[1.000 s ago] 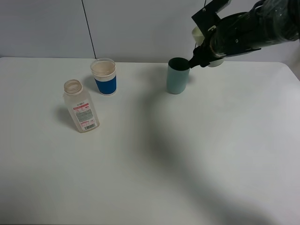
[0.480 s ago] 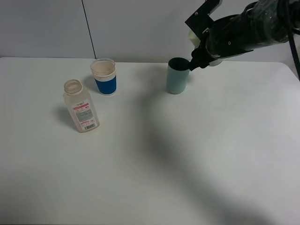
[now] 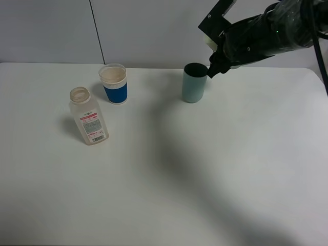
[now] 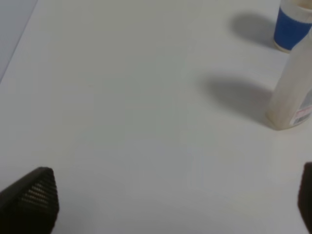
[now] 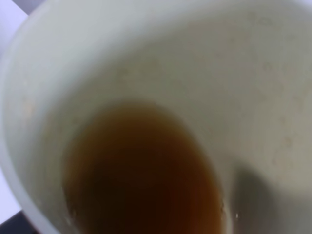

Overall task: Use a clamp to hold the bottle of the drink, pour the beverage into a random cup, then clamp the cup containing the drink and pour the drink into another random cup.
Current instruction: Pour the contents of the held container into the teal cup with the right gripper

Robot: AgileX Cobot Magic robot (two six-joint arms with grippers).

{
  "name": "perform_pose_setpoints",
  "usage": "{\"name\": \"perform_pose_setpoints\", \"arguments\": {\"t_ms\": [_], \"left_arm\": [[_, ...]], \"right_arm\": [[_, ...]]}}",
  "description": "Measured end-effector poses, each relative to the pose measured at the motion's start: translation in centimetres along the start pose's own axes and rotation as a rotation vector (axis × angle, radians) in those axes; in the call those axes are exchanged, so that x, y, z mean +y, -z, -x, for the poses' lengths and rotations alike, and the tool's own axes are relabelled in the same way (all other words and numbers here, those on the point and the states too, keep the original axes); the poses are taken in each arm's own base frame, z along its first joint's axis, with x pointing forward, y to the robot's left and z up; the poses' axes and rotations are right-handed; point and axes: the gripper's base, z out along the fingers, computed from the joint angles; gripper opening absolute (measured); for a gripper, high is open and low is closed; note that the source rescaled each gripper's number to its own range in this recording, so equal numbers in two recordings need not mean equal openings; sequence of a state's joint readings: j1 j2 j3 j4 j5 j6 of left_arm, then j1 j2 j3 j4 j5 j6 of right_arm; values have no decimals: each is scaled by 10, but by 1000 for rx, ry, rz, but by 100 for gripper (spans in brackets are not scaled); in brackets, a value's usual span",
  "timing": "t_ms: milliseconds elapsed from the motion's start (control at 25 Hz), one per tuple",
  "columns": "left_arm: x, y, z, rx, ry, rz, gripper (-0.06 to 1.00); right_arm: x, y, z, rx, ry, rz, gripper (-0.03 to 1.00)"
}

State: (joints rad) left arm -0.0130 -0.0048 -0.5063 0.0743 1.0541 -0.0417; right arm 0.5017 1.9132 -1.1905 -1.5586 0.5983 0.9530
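Movement since a second ago is small: the right tool (image 3: 219, 51), clamped on the yellow-green cup (image 3: 207, 40), has risen slightly, beside and above the rim of the teal cup (image 3: 193, 84). Brown beverage (image 5: 141, 175) pools inside the held cup. The left tool (image 4: 168, 202) hangs open over the desk (image 4: 122, 122) near the unmoved bottle (image 3: 88, 119).

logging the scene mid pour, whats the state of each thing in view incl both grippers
bottle: upright, cap off, looks about empty
white cup with blue band: upright, untouched
teal tumbler: upright, contents cannot be told
yellow-green cup: lifted and tilted beside the teal tumbler's rim
beverage: brown, pooled inside the yellow-green cup
right gripper: shut on the yellow-green cup
left gripper: open, holding nothing
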Motion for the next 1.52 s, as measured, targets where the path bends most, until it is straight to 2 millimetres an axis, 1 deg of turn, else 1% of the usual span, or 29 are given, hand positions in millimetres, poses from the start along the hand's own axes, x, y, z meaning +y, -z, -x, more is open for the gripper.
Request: {"name": "perform_pose_setpoints", "arguments": {"t_ms": [1520], "left_arm": [[0,0,0,0,0,0,100]], "right_arm": [[-6,1,3,-18,268,-78,0]]}}
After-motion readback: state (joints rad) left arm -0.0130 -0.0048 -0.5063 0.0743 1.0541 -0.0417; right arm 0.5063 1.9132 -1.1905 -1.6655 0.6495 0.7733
